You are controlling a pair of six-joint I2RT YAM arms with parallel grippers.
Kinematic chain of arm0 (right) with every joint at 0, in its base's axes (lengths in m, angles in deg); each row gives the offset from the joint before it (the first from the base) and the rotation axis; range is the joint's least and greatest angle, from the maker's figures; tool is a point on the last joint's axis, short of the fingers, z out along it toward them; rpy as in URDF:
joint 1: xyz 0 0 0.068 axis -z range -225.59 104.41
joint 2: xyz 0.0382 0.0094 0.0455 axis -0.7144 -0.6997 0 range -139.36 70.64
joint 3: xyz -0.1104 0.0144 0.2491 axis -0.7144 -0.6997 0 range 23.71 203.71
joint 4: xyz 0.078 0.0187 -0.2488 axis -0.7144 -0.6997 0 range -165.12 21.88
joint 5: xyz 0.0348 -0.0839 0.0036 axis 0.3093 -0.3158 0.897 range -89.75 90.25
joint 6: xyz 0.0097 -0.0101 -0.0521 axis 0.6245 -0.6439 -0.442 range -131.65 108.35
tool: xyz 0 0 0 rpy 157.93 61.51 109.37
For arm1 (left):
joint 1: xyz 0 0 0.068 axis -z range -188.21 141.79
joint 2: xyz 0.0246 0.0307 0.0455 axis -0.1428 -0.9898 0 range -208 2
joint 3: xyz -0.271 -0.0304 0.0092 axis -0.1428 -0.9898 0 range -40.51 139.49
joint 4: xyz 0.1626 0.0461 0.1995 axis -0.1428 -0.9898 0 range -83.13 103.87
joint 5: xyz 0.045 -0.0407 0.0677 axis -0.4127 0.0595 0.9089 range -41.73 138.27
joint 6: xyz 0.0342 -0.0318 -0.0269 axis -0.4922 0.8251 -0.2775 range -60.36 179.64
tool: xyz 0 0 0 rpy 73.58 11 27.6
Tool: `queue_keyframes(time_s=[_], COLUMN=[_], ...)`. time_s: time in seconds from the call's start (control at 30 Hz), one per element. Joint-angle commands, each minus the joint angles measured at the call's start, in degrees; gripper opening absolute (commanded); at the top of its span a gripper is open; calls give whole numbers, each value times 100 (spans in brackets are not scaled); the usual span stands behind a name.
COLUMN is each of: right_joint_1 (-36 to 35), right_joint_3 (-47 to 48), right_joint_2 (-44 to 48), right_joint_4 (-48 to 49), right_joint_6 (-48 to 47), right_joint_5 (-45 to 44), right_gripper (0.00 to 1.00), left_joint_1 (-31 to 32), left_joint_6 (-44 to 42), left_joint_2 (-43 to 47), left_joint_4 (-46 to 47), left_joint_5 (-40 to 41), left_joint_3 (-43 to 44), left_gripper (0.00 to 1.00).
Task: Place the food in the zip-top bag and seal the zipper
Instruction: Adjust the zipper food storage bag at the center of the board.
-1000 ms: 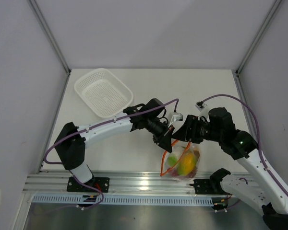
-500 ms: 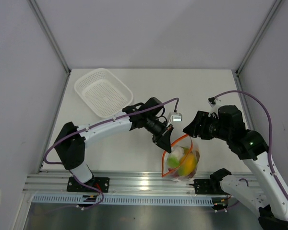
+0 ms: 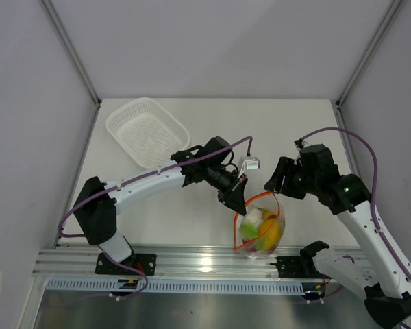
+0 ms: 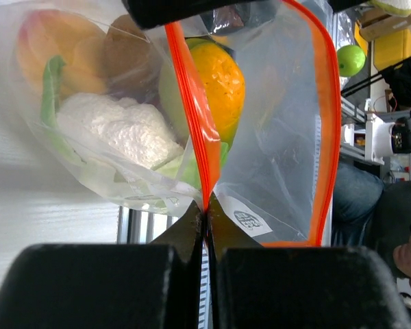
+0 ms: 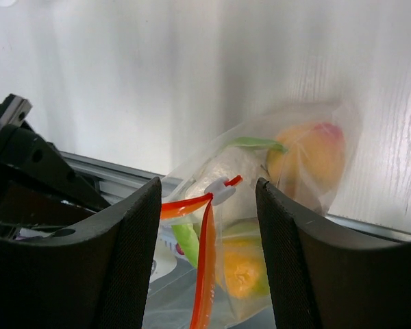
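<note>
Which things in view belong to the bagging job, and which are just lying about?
Job: zip-top bag, its zipper, the food inside, left gripper shut on the bag's mouth, right gripper open nearby.
Lying about: white mesh basket, on the table.

White arm links (image 3: 147,186), black joints (image 3: 99,216), purple cables (image 3: 222,146) running alongside, white connector plugs (image 3: 251,164).

The clear, crinkly zip-top bag (image 3: 260,236) is at five o'clock on the table, its mouth toward twelve and gaping. The red-orange zipper (image 4: 195,116) is unsealed. Inside are an orange (image 4: 219,79) and a white-and-green piece (image 4: 123,130).
</note>
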Motion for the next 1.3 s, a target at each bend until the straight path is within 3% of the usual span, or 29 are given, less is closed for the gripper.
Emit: queue_keyframes(time_s=[0.0,0.23,0.57,0.67,0.87,0.9,0.97,1.07,1.27], right_joint_1=[29,29,20,29,29,29,20,29,29], right_joint_3=[285,189,-5,39,258,285,329,408,610], right_joint_2=[-83,-136,-30,5,14,14,5,-13,-30], right_joint_4=[-165,-210,-122,-113,-192,-218,-244,-280,-394], right_joint_6=[233,436,682,735,796,805,822,866,1051], right_joint_5=[-175,-44,9,-44,-237,-263,-298,-351,-527], right_gripper=[59,50,14,8,0,0,0,0,0], left_joint_1=[-35,-26,97,132,202,220,237,316,554], left_joint_6=[232,373,180,153,101,101,92,92,13], left_joint_2=[373,303,180,224,391,417,470,540,435], left_joint_4=[352,493,133,88,62,53,53,36,167], left_joint_5=[37,55,257,371,608,635,731,924,1426], left_joint_3=[281,307,676,650,606,641,658,773,1221], left_gripper=[1,1,1,8,32,46,60,68,94])
